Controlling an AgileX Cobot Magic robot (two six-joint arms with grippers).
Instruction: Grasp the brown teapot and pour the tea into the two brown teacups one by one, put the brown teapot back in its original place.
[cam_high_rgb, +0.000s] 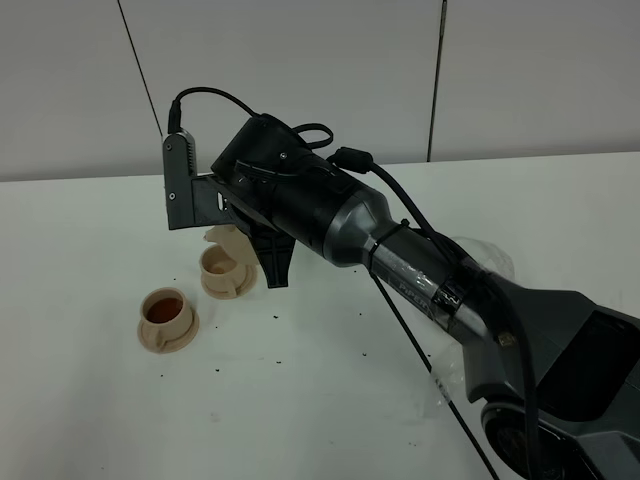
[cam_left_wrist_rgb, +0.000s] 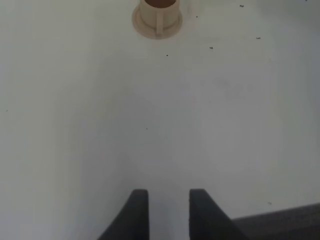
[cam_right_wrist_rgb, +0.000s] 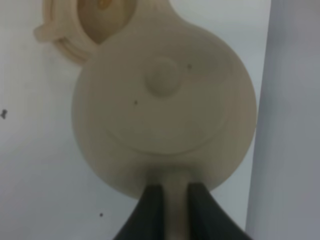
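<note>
My right gripper (cam_right_wrist_rgb: 175, 192) is shut on the loop handle of the brown teapot (cam_right_wrist_rgb: 165, 110), seen from above with its knobbed lid. In the exterior high view the wrist hides most of the teapot (cam_high_rgb: 226, 238), which hangs over the farther teacup (cam_high_rgb: 225, 272). In the right wrist view this teacup (cam_right_wrist_rgb: 87, 22) lies just past the pot's front edge. The nearer teacup (cam_high_rgb: 167, 318) holds brown tea on its saucer and shows in the left wrist view too (cam_left_wrist_rgb: 157, 15). My left gripper (cam_left_wrist_rgb: 169, 207) stands open over bare table, far from that cup. The original place is out of view.
The white table (cam_high_rgb: 330, 400) carries scattered dark specks around the cups. Crumpled clear plastic (cam_high_rgb: 485, 262) lies at the right beside the right arm's base. A grey wall (cam_high_rgb: 320, 70) rises behind the table's far edge.
</note>
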